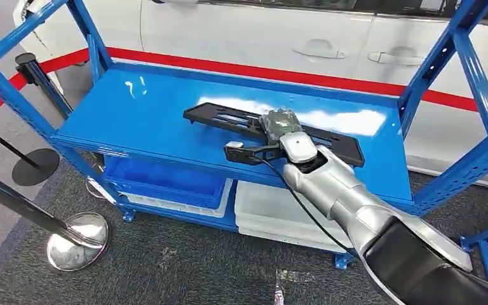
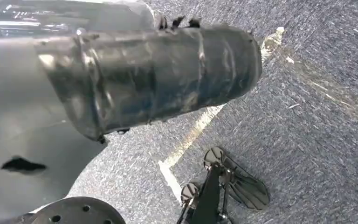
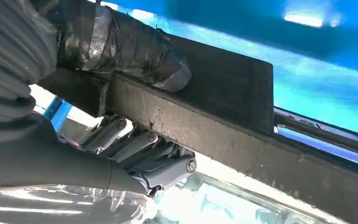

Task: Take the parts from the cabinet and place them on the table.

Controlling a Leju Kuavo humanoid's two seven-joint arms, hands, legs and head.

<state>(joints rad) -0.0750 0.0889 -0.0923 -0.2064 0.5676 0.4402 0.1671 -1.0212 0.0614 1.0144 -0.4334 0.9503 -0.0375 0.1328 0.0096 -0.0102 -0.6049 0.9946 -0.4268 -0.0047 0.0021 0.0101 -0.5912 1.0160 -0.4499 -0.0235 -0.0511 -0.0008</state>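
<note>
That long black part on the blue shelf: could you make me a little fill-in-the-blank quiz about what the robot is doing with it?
1. The robot's ____ hand grips the long black part.
2. The part lies on the top shelf of a rack painted ____.
3. In the right wrist view the thumb lies on the part's top, and the fingers curl ____ its edge.
4. Behind the rack stands a ____ car.

Missing words: right; blue; under; white

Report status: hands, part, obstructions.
Right robot hand grips black part on blue shelf, fingers under its edge. Left robot hand hangs over floor, state unclear. Nothing obstructing.
</note>
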